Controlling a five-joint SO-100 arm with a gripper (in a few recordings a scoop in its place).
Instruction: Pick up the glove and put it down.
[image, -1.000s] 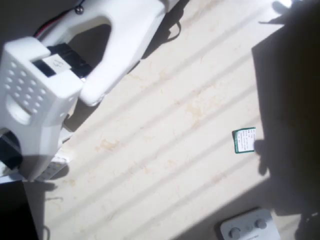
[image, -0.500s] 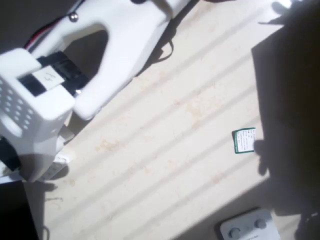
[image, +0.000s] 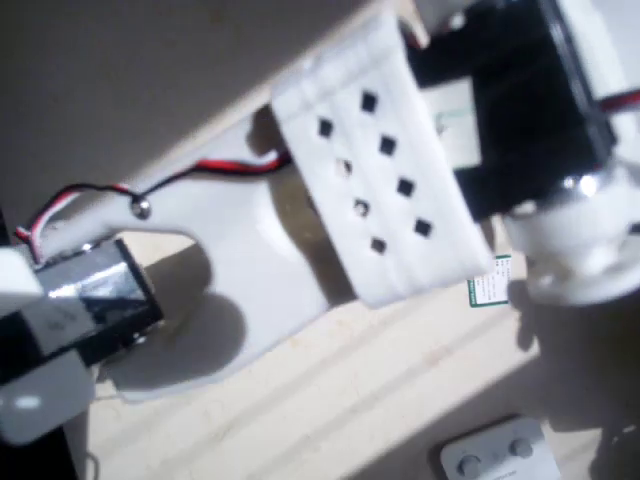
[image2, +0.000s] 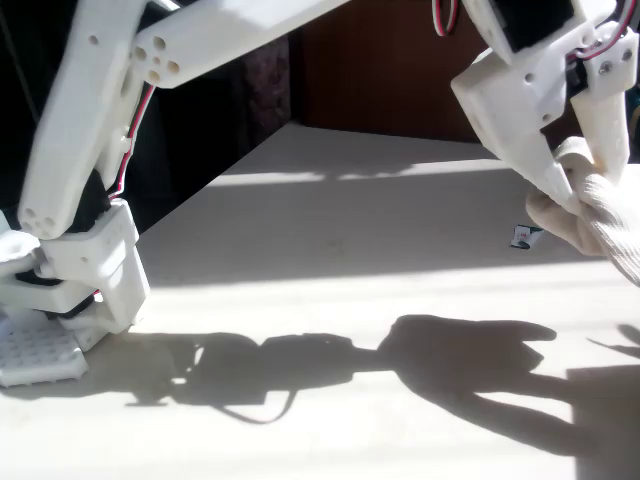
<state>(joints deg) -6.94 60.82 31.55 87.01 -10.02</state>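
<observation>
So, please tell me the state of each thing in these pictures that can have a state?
gripper: shut on the glove, raised above the table
glove: held, hanging off the table surface
green card: lying flat on the table, partly covered by the arm in the overhead view
white device: lying flat at the table's edge, untouched

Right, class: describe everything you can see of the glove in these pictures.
In the fixed view the glove is an off-white knitted fabric piece, soft and bunched, hanging at the right edge of the picture, partly cut off. The white gripper pinches its upper part between its two fingers, holding it clear above the pale table. Its lower end droops rightward. Its fingers cannot be told apart here.
</observation>
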